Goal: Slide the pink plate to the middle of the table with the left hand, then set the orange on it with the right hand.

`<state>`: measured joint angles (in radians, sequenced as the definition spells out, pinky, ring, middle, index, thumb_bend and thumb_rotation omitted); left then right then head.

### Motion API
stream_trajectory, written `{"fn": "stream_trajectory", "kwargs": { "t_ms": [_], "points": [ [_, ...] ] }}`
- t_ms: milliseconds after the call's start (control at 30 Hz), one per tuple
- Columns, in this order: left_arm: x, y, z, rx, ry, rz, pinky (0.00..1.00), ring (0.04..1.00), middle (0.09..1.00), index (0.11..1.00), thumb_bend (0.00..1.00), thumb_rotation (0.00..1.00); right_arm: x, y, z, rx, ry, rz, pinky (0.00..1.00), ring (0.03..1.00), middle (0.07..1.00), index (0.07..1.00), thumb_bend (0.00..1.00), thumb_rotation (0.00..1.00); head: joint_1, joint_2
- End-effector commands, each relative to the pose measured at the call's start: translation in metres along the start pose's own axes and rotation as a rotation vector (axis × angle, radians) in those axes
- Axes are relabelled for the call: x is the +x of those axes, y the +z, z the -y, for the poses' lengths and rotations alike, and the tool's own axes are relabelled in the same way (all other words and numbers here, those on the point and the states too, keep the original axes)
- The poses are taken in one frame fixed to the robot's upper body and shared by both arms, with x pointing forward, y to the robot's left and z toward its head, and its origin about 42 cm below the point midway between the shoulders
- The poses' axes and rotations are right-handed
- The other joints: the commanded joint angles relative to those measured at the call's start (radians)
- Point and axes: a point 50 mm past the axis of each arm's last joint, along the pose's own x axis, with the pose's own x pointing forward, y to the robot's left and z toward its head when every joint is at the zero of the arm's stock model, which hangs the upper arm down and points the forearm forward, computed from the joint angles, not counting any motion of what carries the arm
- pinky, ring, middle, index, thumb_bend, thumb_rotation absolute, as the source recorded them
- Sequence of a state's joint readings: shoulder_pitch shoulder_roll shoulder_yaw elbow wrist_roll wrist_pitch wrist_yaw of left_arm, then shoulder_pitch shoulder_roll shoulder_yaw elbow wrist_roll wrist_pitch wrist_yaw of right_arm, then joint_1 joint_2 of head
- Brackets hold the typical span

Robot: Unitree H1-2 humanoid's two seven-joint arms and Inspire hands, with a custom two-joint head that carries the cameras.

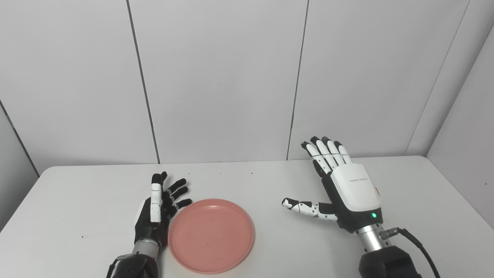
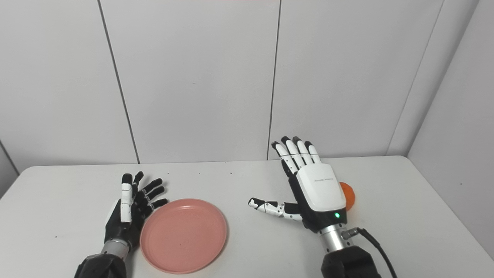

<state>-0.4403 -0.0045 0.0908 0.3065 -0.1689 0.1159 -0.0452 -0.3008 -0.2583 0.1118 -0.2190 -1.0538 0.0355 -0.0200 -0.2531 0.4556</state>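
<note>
The pink plate lies flat on the white table, near the front edge and a little left of the middle. My left hand is open, fingers spread, edge-on right beside the plate's left rim. My right hand is open, fingers straight and thumb out to the left, raised over the right part of the table. The orange is mostly hidden behind the right hand; only a sliver shows in the left eye view. It sits on the table to the right of the hand.
Grey wall panels stand right behind the table's back edge. A black cable runs from the right wrist. The table's right edge is well away from the orange.
</note>
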Motion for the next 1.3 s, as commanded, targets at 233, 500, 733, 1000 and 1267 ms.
{"fn": "stream_trajectory", "kwargs": {
  "t_ms": [233,500,733,1000,1267],
  "points": [
    [0.005,0.015,0.005,0.005,-0.015,0.05,0.68,0.827,0.823,1.0,0.84,1.0,0.032,-0.038,0.018,-0.142,0.014,-0.127,1.0,0.98,0.946,0.896,0.86,1.0,0.001,0.001],
    [0.004,0.016,0.005,-0.001,-0.015,0.05,0.68,0.831,0.822,1.0,0.82,1.0,0.048,-0.073,0.021,-0.143,0.068,-0.2,0.86,0.86,0.854,0.856,0.85,0.96,0.003,0.001],
    [0.003,0.016,0.006,0.001,-0.02,0.044,0.68,0.831,0.824,1.0,0.83,1.0,0.056,-0.099,0.02,-0.19,0.124,-0.264,0.77,0.779,0.793,0.827,0.87,0.94,0.006,0.002],
    [0.003,0.015,0.006,-0.003,-0.026,0.04,0.67,0.828,0.819,1.0,0.84,1.0,0.055,-0.125,0.009,-0.194,0.15,-0.305,0.67,0.746,0.779,0.803,0.86,0.88,0.01,0.004],
    [0.002,0.015,0.005,-0.003,-0.029,0.033,0.68,0.827,0.812,1.0,0.84,1.0,0.049,-0.141,-0.006,-0.21,0.153,-0.319,0.65,0.737,0.778,0.801,0.87,0.92,0.009,0.009]
  ]
}}
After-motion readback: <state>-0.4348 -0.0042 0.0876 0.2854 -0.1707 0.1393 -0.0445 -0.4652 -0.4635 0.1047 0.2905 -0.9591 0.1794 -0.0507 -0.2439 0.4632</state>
